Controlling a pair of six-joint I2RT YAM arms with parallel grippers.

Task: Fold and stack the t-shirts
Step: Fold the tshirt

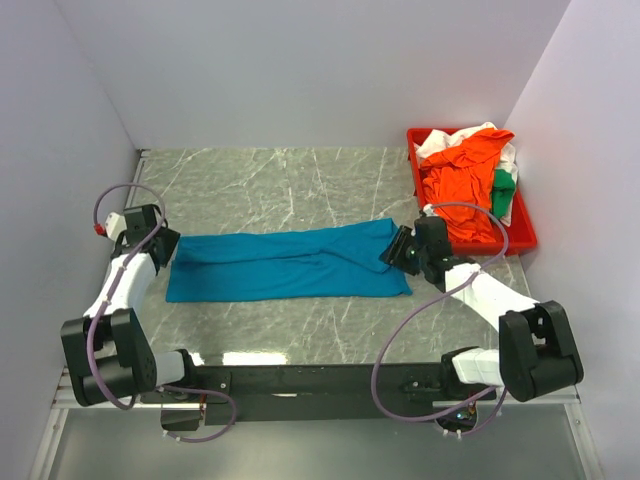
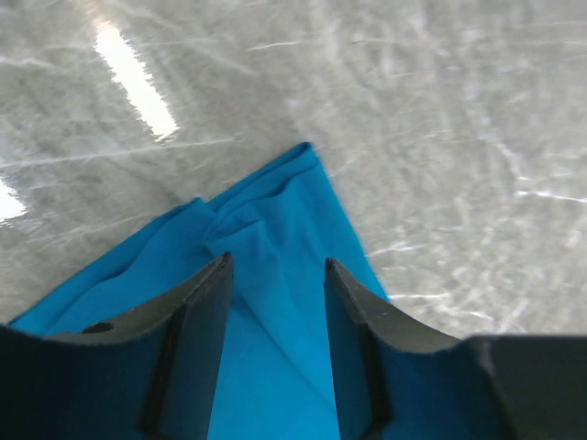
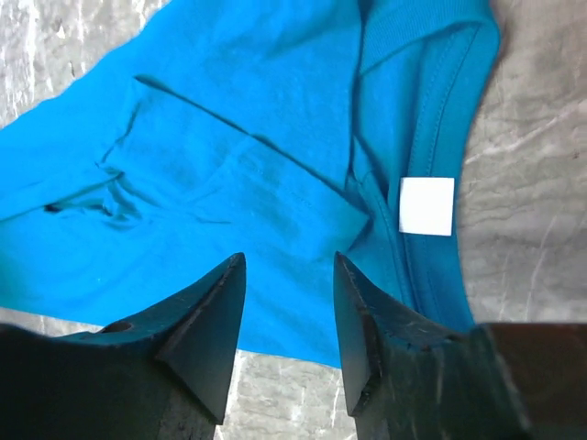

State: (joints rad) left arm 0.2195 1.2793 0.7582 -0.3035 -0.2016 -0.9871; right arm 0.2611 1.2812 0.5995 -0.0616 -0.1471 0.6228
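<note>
Grey marbled table (image 1: 280,180) fills the work cell, closed in by plain white walls (image 1: 300,70). Note that the teal-blue t-shirt (image 1: 290,265) lies flat as a long band stretched from the left jaws to the right jaws, one end under each. This layout most likely serves a two-arm fold, with each arm posted at one short end so both ends can be lifted together. In the left wrist view, the left jaws stand moderately open and point down over a corner of the cloth. The fabric runs between them and tapers to a point just beyond the tips, with bare table on either side. In the right wrist view, the right jaws are likewise parted and empty. The collar (image 3: 440,110) and its white label (image 3: 426,205) lie just beyond the right-hand tip, and a layered fold of cloth spreads ahead of the left-hand tip. Neither pair grips anything, and you cannot tell from these views whether the tips touch the fabric. Beyond the right jaws, the red tray (image 1: 520,240) holds the remaining t-shirts, with the orange t-shirt (image 1: 465,180) on top and white and green cloth beside it. Judge the fold as partway done and stacking as not yet begun.
</note>
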